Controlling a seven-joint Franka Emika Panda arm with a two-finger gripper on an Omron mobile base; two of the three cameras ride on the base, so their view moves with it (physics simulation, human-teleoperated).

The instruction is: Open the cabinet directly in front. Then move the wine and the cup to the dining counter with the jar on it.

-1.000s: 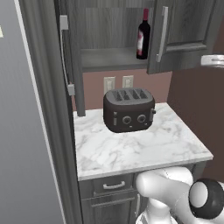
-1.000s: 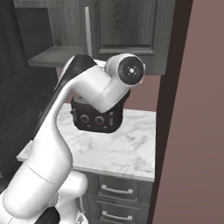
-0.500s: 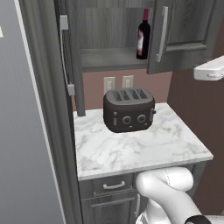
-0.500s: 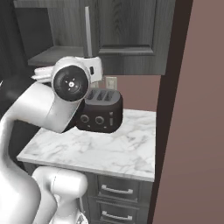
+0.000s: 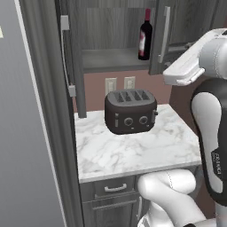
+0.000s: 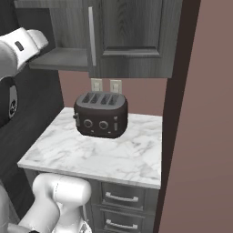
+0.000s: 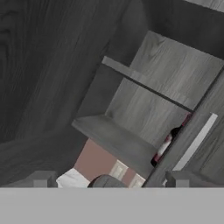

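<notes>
The biggest change was in the arm (image 5: pixel 208 133). A second before, it was already raised, with its hand just showing at the upper right edge of the left base view. It had since swung over and now stood along the right edge of that frame, with its white forearm reaching across toward the cabinet (image 5: pixel 102 26). In the right base view it had moved off the middle of the frame to the upper left, which left the toaster (image 6: pixel 101 113) and the marble wall counter (image 6: pixel 113 154) uncovered.

The cabinet itself had not changed. Its left door (image 5: pixel 73 66) hung open at the upper left of the left base view, and its right door (image 5: pixel 170 31) covered the other half. From these angles I could not tell for sure whether that right door was latched or slightly ajar.

The wine (image 5: pixel 145 35) stood upright on the cabinet shelf at the top centre of the left base view, just beside the edge of the right door. In the hand view it sat at centre right, half hidden behind that door edge.

The gripper (image 7: pixel 109 183) had gone from closed to spread. Its fingertips (image 7: pixel 39 179) stood wide apart at the bottom of the hand view, with nothing between them.

I judged the opening step to be done, or nearly so. The hand looked freed and aimed into the shelf, ready to reach for the bottle.
</notes>
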